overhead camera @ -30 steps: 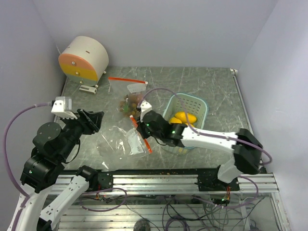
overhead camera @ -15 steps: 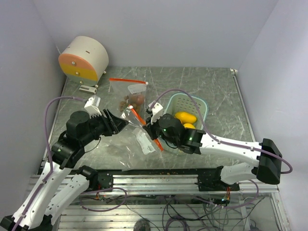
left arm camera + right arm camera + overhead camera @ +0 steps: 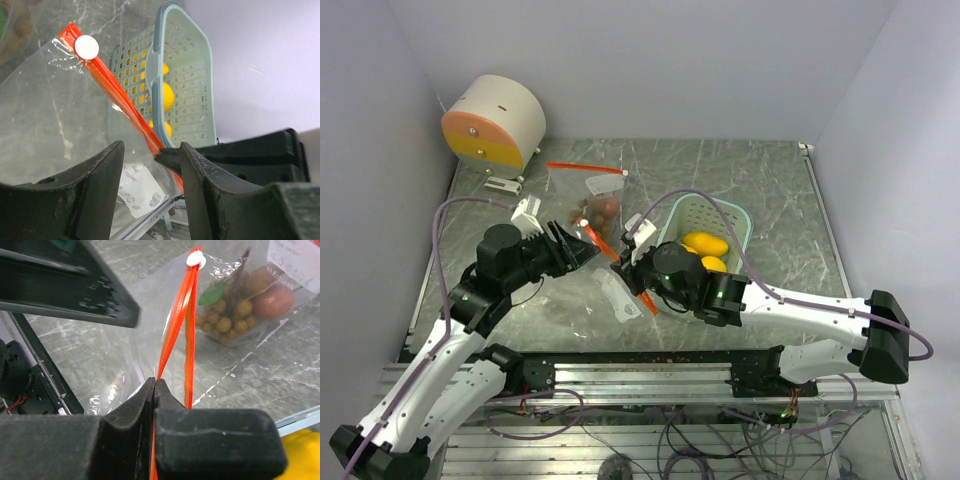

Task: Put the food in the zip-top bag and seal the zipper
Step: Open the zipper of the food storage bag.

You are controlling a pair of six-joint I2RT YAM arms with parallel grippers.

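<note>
Because both my arms reach inward over the grey marbled table [image 3: 770, 190], the work sits in the space between them, just left of the pale teal basket [image 3: 720, 215]. The zip-top bag [image 3: 60, 115] hangs there off the surface. My right gripper [image 3: 155, 385] has its jaws pressed fully together on the orange zipper strip [image 3: 172, 335], I judge so that the mouth is held up where my other arm can get at it. My left gripper [image 3: 151, 150] faces it with the jaws parted and nothing clamped between them. The strip runs down toward that gap, so I take it I am lining up to catch the opposite lip and spread the bag open.

None of the food is in this bag. The yellow fruits [image 3: 705, 243] lie in the basket. The brown bunch [image 3: 225, 315] and the reddish fruit [image 3: 272, 300] lie farther back on the table, apparently inside a second clear bag.

Only the overhead view shows how both arms, basket and bags are laid out. My right wrist view alone proves the pinch on the strip and shows the small fruits closely. My left wrist view shows my open jaws, the fruits through the basket's holes, and the white disc [image 3: 86, 47] at the strip's end.
</note>
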